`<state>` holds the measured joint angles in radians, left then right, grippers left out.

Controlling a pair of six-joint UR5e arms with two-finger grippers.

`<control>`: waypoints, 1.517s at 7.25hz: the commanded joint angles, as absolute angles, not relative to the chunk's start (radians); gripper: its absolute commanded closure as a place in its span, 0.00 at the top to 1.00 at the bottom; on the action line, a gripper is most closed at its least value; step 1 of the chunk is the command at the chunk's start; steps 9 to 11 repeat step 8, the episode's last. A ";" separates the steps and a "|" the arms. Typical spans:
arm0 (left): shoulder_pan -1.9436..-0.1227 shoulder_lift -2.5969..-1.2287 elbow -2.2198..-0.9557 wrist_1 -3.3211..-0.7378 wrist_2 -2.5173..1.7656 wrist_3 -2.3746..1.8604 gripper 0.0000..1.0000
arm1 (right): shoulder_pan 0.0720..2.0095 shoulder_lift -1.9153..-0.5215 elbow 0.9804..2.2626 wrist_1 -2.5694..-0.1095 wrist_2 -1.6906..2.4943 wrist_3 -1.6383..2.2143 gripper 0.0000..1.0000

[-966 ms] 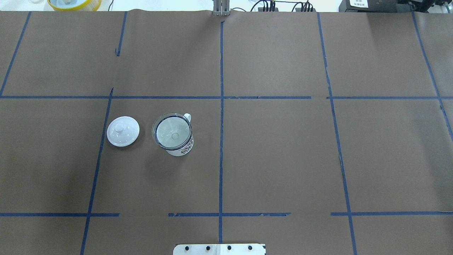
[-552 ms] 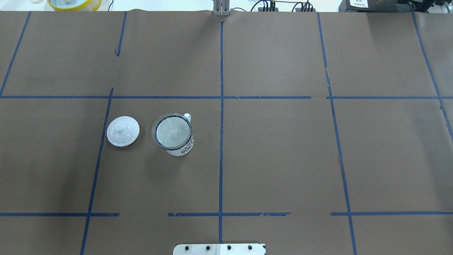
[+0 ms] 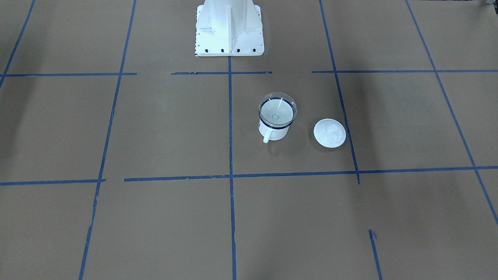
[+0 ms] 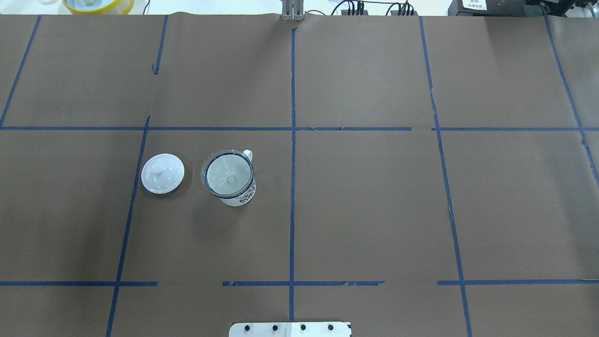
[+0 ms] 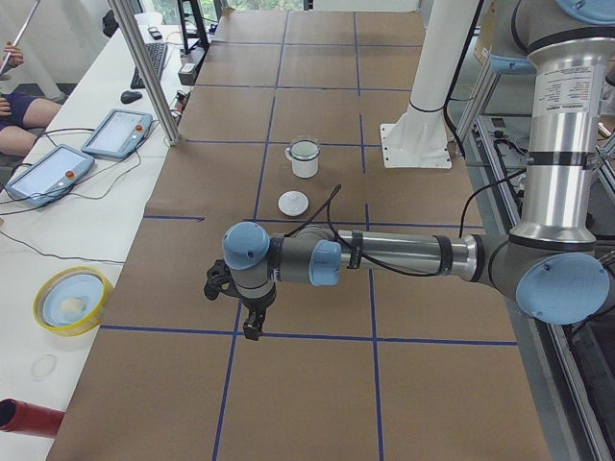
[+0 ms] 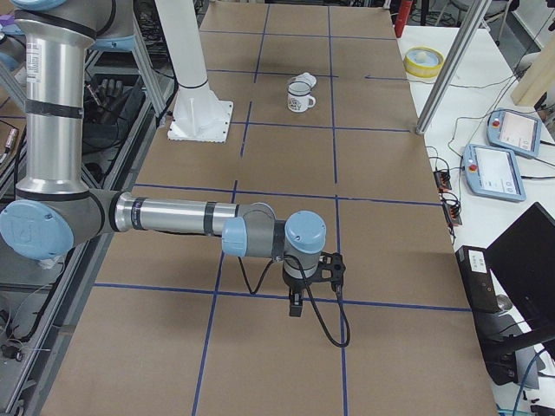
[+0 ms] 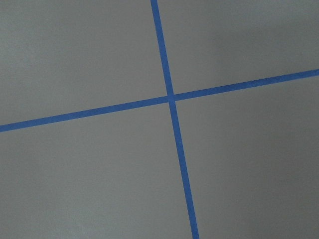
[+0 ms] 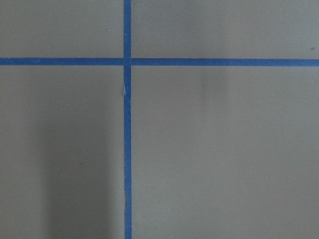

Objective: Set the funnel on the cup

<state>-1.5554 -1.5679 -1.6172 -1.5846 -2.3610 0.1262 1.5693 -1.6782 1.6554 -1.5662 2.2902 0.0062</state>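
Note:
The clear funnel [image 4: 228,172] sits in the mouth of the white mug [image 4: 242,195] with the dark blue rim, left of the table's middle line. Both also show in the front view, funnel [image 3: 277,109] on cup [image 3: 274,133]. Neither gripper shows in the overhead or front view. In the left side view my left gripper [image 5: 252,327] hangs over the paper far from the cup [image 5: 304,165]. In the right side view my right gripper [image 6: 296,305] hangs far from the cup [image 6: 300,101]. The right gripper is open; I cannot tell whether the left one is open or shut. Both wrist views show only brown paper and blue tape.
A round white knobbed lid [image 4: 163,173] lies on the paper just left of the cup. A yellow bowl [image 4: 98,4] sits beyond the far left edge. The robot's white base [image 3: 228,27] stands at the near edge. Tablets [image 5: 46,173] lie on the side bench.

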 commanded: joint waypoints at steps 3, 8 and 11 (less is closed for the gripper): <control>-1.557 -1.571 -1.618 -1.585 -2.356 0.126 1.00 | 1.569 -1.678 1.657 -1.566 2.290 0.006 1.00; -1.571 -1.572 -1.621 -1.585 -2.356 0.127 1.00 | 1.569 -1.678 1.657 -1.566 2.290 0.006 1.00; -1.571 -1.572 -1.621 -1.585 -2.356 0.127 1.00 | 1.569 -1.678 1.657 -1.566 2.290 0.006 1.00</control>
